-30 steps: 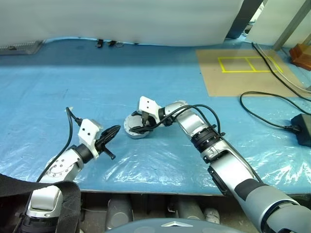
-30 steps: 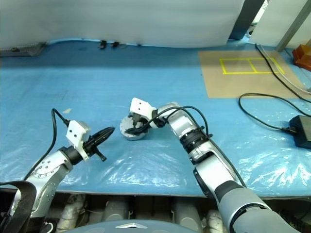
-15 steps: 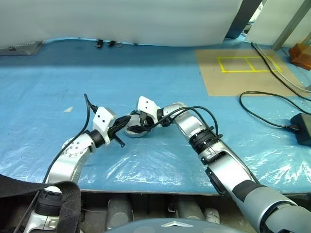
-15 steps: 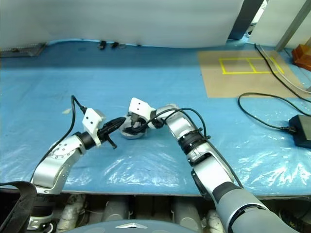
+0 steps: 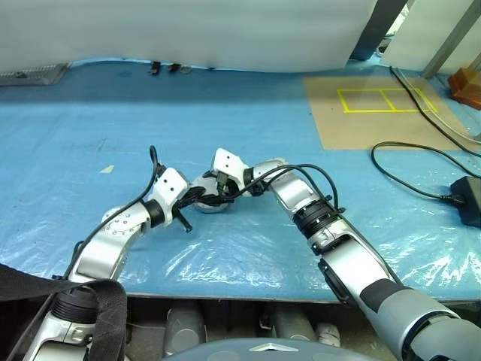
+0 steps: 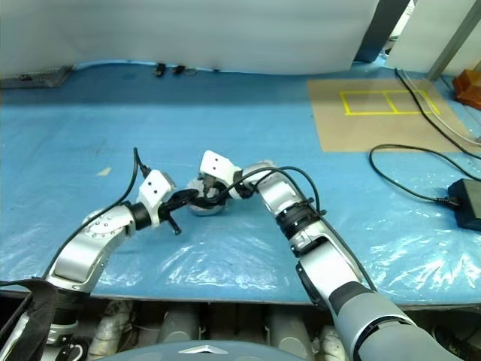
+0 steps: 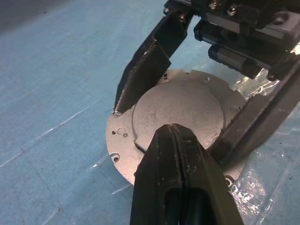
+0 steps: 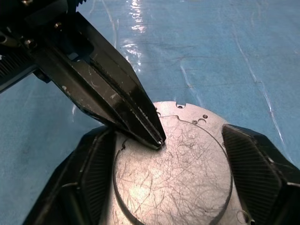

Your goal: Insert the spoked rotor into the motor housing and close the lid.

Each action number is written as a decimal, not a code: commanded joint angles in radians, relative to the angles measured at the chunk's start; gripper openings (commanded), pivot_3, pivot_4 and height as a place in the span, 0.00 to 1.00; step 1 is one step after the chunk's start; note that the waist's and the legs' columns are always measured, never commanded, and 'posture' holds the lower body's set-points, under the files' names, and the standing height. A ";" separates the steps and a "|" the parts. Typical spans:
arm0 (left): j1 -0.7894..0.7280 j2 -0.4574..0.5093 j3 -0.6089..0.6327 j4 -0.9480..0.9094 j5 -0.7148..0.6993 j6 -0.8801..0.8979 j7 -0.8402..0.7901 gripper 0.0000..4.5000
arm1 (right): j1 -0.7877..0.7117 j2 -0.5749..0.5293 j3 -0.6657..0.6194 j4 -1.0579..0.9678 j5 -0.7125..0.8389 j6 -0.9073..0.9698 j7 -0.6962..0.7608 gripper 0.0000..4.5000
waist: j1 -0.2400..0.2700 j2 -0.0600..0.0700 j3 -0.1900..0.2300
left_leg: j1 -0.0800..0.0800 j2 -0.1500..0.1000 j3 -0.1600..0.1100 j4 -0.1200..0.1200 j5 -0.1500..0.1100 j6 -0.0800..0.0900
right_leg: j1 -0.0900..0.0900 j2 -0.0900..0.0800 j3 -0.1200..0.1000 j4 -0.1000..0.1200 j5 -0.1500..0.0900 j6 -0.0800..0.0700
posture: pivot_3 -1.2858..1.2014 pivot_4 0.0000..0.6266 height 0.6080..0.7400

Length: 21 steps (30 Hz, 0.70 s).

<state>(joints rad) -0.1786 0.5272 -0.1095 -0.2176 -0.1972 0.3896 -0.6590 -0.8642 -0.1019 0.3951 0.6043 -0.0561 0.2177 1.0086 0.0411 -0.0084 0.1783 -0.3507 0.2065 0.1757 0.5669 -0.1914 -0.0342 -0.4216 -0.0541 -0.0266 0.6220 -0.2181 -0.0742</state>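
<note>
We push the round grey metal lid [image 7: 180, 112] down gently with the left fingers [image 7: 176, 154] pressed together, while the right fingers [image 8: 255, 164] stay spread around it.

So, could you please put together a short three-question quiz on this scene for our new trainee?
1. True or false: the left gripper is shut, its tip on the lid.
2. The fingers of the right gripper stand: A) either side of the lid, B) off the table, C) on the cable.
3. Which face of the lid is up?

Key: 1 true; 2 A; 3 the plain grey face.
</note>
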 commanded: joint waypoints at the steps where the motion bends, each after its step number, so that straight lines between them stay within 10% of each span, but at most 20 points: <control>1: 0.020 -0.001 -0.024 -0.008 0.005 0.034 -0.010 0.00 | 0.008 -0.001 -0.001 -0.015 0.000 -0.021 0.002 1.00 | 0.000 0.000 0.000 | 0.000 0.000 0.000 0.000 0.000 0.000 | 0.000 0.000 0.000 0.000 0.000 0.000 | 0.52 0.24 1.00; 21: 0.024 0.001 -0.012 -0.004 0.010 0.048 -0.014 0.00 | -0.029 -0.012 -0.162 0.011 0.139 -0.096 0.040 1.00 | 0.000 0.000 0.000 | -0.002 0.000 0.000 -0.001 0.000 0.000 | -0.001 0.000 0.000 -0.002 0.000 0.000 | 0.52 0.24 1.00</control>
<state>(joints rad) -0.1761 0.5246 -0.0990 -0.2402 -0.1962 0.4208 -0.6623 -0.8511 -0.1261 0.2837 0.6507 0.0267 0.1288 1.0464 0.0410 -0.0082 0.1786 -0.3534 0.2066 0.1759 0.5655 -0.1914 -0.0342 -0.4229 -0.0538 -0.0269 0.6194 -0.2182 -0.0743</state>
